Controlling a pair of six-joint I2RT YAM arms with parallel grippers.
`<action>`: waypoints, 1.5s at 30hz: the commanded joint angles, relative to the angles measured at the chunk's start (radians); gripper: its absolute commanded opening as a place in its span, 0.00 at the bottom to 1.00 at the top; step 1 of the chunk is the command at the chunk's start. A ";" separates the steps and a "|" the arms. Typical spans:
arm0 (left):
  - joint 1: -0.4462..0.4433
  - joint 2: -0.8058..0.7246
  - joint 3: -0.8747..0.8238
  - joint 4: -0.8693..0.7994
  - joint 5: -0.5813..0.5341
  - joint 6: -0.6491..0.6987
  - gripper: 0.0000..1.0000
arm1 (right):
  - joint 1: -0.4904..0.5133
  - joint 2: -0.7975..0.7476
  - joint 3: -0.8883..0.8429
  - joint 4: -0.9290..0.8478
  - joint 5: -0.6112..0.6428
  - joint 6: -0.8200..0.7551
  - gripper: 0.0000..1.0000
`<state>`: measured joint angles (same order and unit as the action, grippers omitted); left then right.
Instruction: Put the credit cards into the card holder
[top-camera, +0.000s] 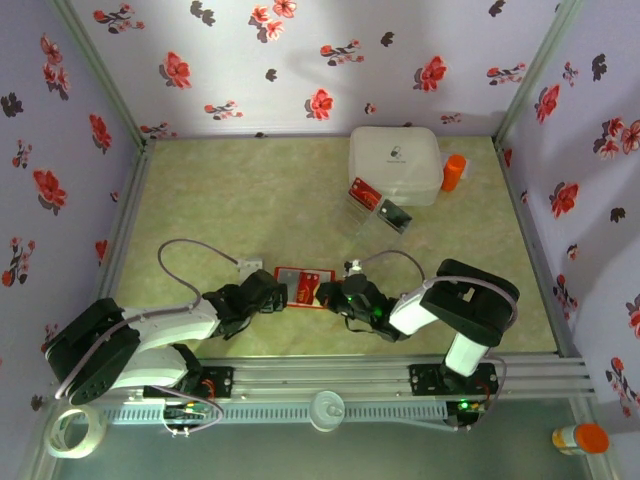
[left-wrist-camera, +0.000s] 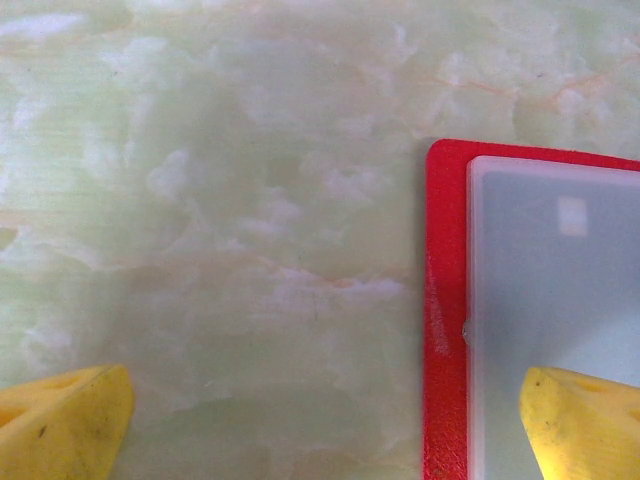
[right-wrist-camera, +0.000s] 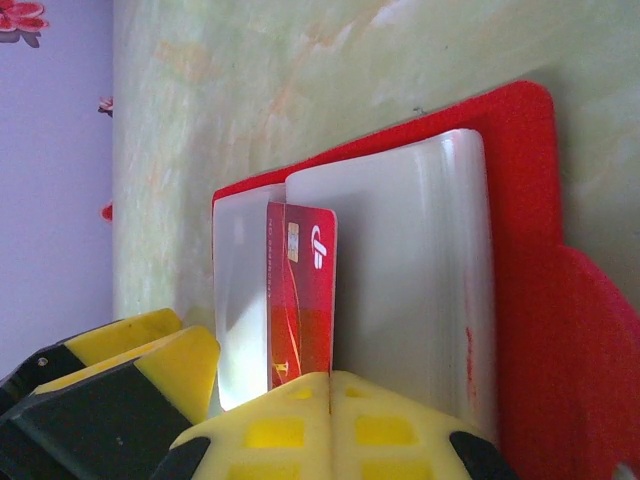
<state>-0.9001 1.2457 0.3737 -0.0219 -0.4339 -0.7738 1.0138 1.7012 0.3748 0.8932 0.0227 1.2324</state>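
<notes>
Card holder (top-camera: 303, 285) is laid open on the table (top-camera: 230, 200), lower centre of the top view, between the two grippers. Left gripper (left-wrist-camera: 320, 430) is held low at the holder's left edge – jaws spread wide, nothing gripped, one fingertip (left-wrist-camera: 585, 425) over a pale pocket. Right gripper (right-wrist-camera: 330, 400) – jaws pressed together on a red credit card (right-wrist-camera: 300, 290), which is seen lying against the holder's pale pockets. Two more cards (top-camera: 365, 192) are seen in the clear tray (top-camera: 378, 207) beside the white box (top-camera: 395, 160), upper right.

Pale lilac walls (top-camera: 300, 60) with red flowers enclose a marbled green tabletop (top-camera: 250, 200).
</notes>
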 joint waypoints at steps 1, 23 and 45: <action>0.007 -0.008 -0.022 -0.032 -0.011 -0.020 1.00 | 0.012 0.009 0.021 -0.064 -0.020 0.013 0.00; 0.008 -0.030 -0.024 -0.044 -0.011 -0.018 1.00 | 0.004 0.012 0.069 -0.155 -0.067 -0.002 0.00; 0.008 -0.038 -0.028 -0.037 -0.011 -0.020 1.00 | -0.023 0.035 0.179 -0.311 -0.142 -0.064 0.00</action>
<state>-0.9001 1.2232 0.3634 -0.0364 -0.4339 -0.7769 0.9985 1.7100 0.5308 0.6407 -0.0982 1.1980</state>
